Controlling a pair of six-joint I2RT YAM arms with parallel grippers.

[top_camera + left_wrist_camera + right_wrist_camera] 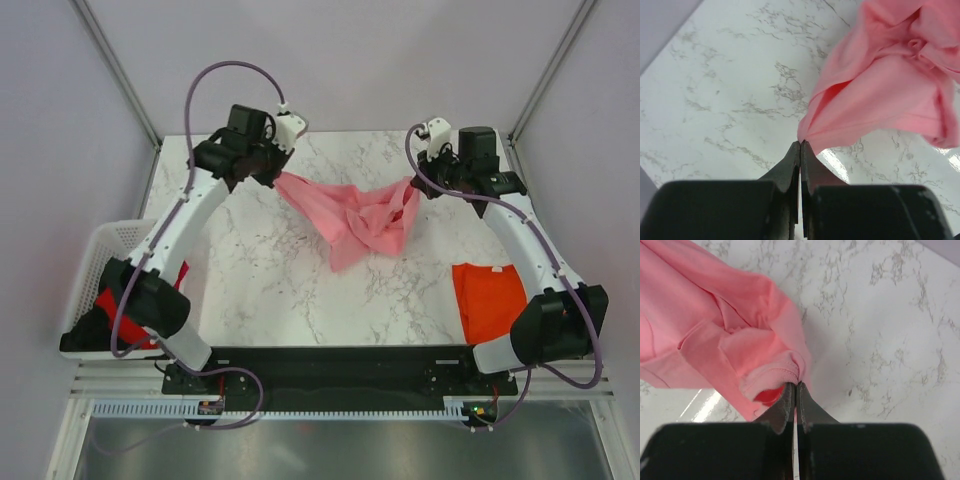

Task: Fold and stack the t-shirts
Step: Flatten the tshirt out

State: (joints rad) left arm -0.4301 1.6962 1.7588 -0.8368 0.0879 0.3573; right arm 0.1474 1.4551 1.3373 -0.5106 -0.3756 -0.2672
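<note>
The light pink t-shirt hangs bunched between both grippers above the far part of the marble table. My left gripper is shut on its left corner; the left wrist view shows the pinch and the shirt. My right gripper is shut on its right edge, a ribbed hem, seen in the right wrist view with the shirt. The bright orange t-shirt lies folded at the near right. The red t-shirt lies in the basket.
A white lattice basket stands off the table's left edge, partly behind the left arm. Metal frame posts rise at the back corners. The arm bases sit on a black bar at the near edge.
</note>
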